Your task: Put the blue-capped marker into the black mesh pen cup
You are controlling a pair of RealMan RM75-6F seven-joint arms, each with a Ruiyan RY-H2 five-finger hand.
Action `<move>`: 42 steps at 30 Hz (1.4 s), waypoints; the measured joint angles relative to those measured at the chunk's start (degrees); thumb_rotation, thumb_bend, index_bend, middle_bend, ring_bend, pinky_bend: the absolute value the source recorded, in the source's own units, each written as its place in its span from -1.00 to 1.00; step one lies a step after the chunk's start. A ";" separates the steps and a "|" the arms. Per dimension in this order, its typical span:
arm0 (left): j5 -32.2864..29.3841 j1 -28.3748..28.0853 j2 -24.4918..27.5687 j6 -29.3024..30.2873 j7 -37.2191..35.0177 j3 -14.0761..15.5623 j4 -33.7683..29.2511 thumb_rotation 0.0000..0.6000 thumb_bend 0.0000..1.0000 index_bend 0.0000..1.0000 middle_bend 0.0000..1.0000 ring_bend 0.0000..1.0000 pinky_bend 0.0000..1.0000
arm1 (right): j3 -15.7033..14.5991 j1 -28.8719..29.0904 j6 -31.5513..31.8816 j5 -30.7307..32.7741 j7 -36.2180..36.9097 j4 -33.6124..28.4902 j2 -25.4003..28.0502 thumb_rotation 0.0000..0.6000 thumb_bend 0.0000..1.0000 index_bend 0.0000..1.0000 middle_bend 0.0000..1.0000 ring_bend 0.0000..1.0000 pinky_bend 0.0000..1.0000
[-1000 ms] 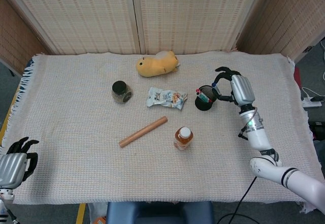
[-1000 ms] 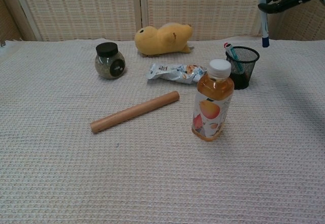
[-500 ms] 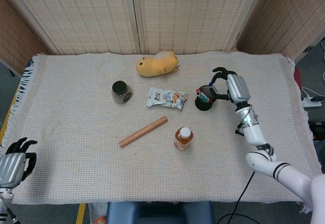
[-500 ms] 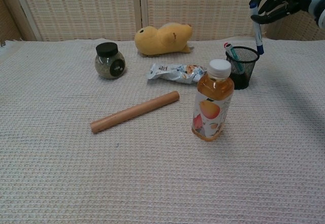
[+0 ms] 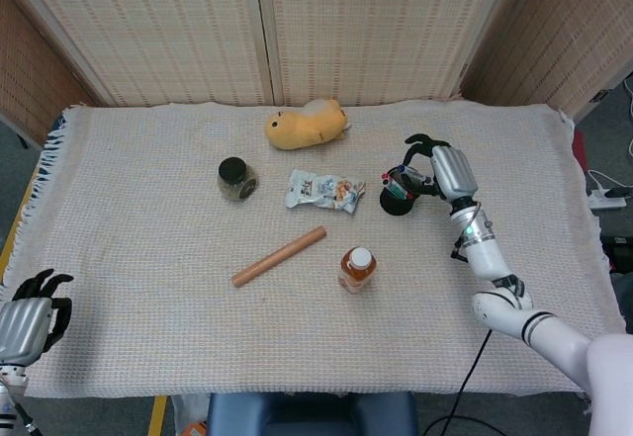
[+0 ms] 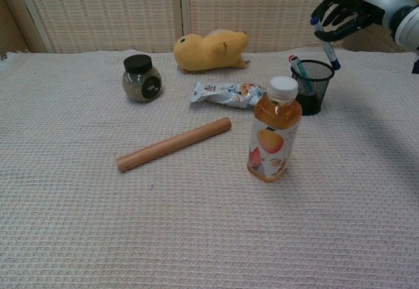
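1. My right hand (image 6: 350, 10) holds the marker (image 6: 325, 41) in its curled fingers, poised above the pen cup (image 6: 312, 86). In the head view the same hand (image 5: 427, 171) sits at about 3 o'clock from the cup (image 5: 399, 191), just beside it.
2. The marker's long axis is tilted, not plumb. Its upper end sits in my fingers; its blue lower tip leans toward 5 o'clock in the chest view and hangs just above the cup's rim, toward the rim's right side.
3. I cannot tell from either view whether the tip has crossed inside the rim or sits just over its edge.
4. The cup stands upright and already holds another pen (image 6: 298, 67), which leans toward 11 o'clock on the left side of the opening. The free space is therefore on the right side, under my marker.
5. My left hand (image 5: 28, 319) is at the near left table edge, well apart from the cup, holding nothing, with its fingers loosely curled. The right hand is the nearer one and does the work.
6. My judgement: the next move calls for bringing the tip over the open right side, then lowering and releasing.
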 measured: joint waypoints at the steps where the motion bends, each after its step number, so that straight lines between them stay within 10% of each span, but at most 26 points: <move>1: 0.06 -0.01 0.01 0.03 0.01 0.01 -0.01 1.00 0.17 -0.23 -0.57 -0.81 -0.69 | 0.03 0.20 -0.03 -0.05 -0.01 0.16 -0.12 1.00 -0.35 0.27 -0.49 -0.41 -0.48; 31: -0.14 -0.02 0.00 -0.12 -0.10 0.00 0.14 1.00 0.17 -0.22 -0.57 -0.81 -0.69 | -0.14 0.96 -1.45 2.30 -6.96 -1.14 -0.16 1.00 -0.43 -0.18 -0.49 -0.53 -0.58; 42: 0.55 -0.45 -0.50 -1.26 -0.24 0.64 0.37 1.00 0.17 -0.22 -0.57 -0.81 -0.69 | -2.41 -4.57 5.50 0.14 -13.33 -17.00 8.51 1.00 -0.44 -0.18 -0.49 -0.50 -0.59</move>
